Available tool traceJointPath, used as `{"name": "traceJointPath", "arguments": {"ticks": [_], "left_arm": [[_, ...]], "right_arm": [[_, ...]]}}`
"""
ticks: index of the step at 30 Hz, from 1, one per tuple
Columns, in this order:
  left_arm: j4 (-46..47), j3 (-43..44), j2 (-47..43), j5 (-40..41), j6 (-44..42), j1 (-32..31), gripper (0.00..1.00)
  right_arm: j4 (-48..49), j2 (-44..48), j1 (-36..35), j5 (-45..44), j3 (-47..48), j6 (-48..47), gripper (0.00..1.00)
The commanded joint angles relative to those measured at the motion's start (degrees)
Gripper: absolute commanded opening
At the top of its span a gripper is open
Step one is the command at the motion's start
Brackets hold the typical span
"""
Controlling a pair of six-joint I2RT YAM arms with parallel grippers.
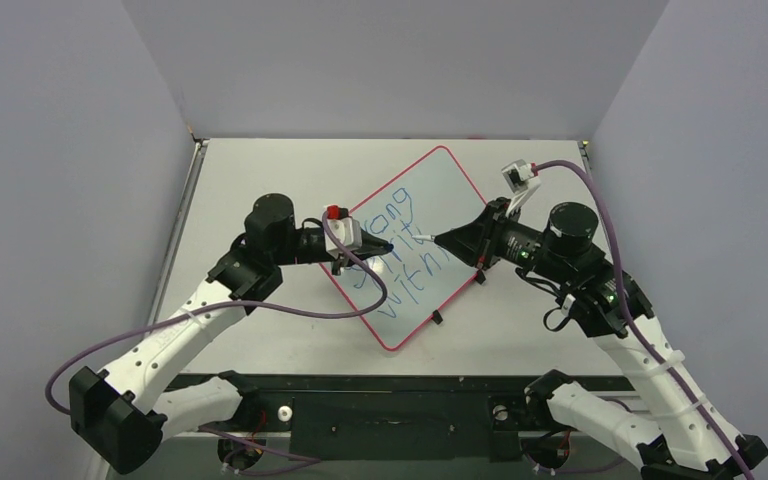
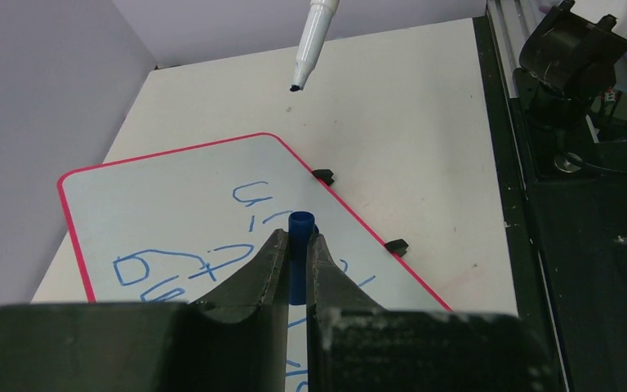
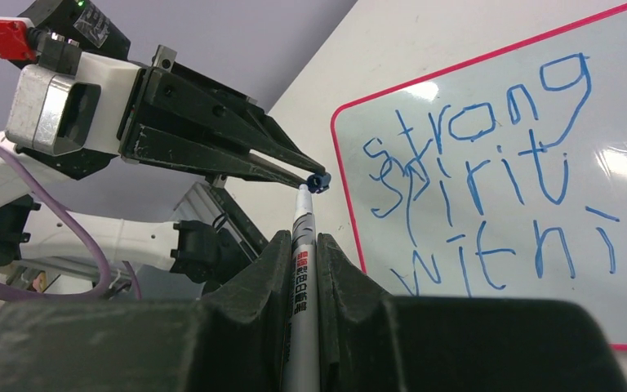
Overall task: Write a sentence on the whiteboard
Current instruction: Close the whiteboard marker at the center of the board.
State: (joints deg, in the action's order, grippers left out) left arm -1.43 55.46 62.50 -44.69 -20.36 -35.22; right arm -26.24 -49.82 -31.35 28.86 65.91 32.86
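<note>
The whiteboard (image 1: pixel 452 185) lies tilted on the table, red-rimmed, with the blue sentence (image 1: pixel 405 250) "strong spirit within" in three lines. The sentence is readable in the right wrist view (image 3: pixel 490 180). My left gripper (image 1: pixel 384 245) is shut on a small blue marker cap (image 2: pixel 300 233) and holds it above the board's middle. My right gripper (image 1: pixel 460 240) is shut on the grey marker (image 3: pixel 301 269). The marker's dark tip points at the cap (image 3: pixel 318 181) from the right, a short gap apart. The marker (image 2: pixel 314 37) also shows at the top of the left wrist view.
Small black clips (image 1: pixel 438 318) (image 1: pixel 480 277) sit along the board's near right edge. The pale table (image 1: pixel 260 170) is boxed in by grey walls on three sides. A black rail (image 1: pixel 390 400) with the arm bases runs along the near edge.
</note>
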Motion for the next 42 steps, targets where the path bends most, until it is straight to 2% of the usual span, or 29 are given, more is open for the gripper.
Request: {"name": "traceJointPath", "arguments": {"ticks": [1,42], "left_arm": [[3.0,2.7,0.8,-3.7,-0.9,-0.6,0.00],[5.9,3.9,3.6,-4.6,1.5,-3.1,0.00]], "right_arm": [[1.8,-0.6,-1.6,-1.4,2.0,0.0,0.00],[1.8,-1.8,-6.3,-6.1,-4.2,0.1,0.00]]}}
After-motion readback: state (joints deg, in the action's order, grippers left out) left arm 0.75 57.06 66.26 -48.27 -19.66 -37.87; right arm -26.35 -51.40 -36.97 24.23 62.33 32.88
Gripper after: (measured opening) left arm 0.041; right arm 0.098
